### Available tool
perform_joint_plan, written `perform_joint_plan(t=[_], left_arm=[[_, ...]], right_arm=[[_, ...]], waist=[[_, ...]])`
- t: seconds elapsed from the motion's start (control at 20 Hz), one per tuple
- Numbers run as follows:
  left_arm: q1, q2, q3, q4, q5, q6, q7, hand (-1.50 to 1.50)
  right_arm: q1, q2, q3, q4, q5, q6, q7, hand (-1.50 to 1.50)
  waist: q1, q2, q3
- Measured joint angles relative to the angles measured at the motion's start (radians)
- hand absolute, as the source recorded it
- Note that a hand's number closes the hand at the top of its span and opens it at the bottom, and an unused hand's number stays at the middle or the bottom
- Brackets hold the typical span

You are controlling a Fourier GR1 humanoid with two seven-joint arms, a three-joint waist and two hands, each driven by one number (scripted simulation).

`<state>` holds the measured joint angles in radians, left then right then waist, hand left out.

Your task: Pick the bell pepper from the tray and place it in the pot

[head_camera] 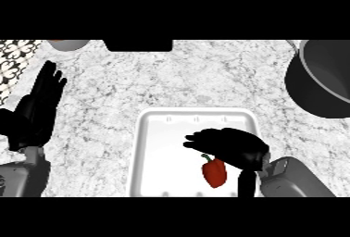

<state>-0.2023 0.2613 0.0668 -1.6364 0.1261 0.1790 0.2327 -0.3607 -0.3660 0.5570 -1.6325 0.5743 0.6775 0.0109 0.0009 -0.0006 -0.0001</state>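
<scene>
A red bell pepper (pixel 214 172) with a green stem lies in the right part of the white tray (pixel 153 152) at the counter's near middle. My right hand (pixel 229 146) is over the tray, directly above the pepper's stem end. Its fingers reach left and bend slightly, and its thumb (pixel 245 183) points down beside the pepper's right side, so the hand is open and not closed round the pepper. The dark grey pot (pixel 321 81) stands at the far right, partly cut off by the view's edge. My left hand (pixel 37 109) rests open at the left, fingers up.
A patterned dark-and-white surface (pixel 14 60) lies at the far left corner. A round bowl (pixel 68 44) and a black object (pixel 137 45) sit along the far edge. Marbled counter (pixel 205 78) stretches between the tray and the pot.
</scene>
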Motion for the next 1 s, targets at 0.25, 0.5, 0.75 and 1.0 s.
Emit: perform_joint_plan(t=[0.25, 0.5, 0.75, 1.0], left_arm=[[-0.002, -0.002, 0.017, 0.0, -0.007, -0.01, 0.002, 0.0], [-0.001, -0.014, 0.031, 0.001, -0.017, -0.026, -0.001, 0.0], [-0.003, -0.023, 0.046, 0.02, -0.019, -0.047, -0.02, 0.0], [0.009, -0.035, 0.049, -0.012, -0.032, -0.05, 0.001, 0.0]], right_arm=[[0.06, 0.001, 0.012, -0.011, 0.104, -0.029, 0.003, -1.5], [0.072, 0.052, 0.003, 0.044, 0.185, -0.046, -0.037, -1.5], [0.067, 0.078, -0.015, 0.118, 0.254, -0.073, -0.101, -1.5], [0.09, 0.119, -0.021, 0.165, 0.328, -0.101, -0.116, -1.5]], waist=[[-0.001, 0.0, 0.0], [0.0, 0.0, 0.0], [0.001, 0.001, 0.0], [0.001, 0.0, 0.0]])
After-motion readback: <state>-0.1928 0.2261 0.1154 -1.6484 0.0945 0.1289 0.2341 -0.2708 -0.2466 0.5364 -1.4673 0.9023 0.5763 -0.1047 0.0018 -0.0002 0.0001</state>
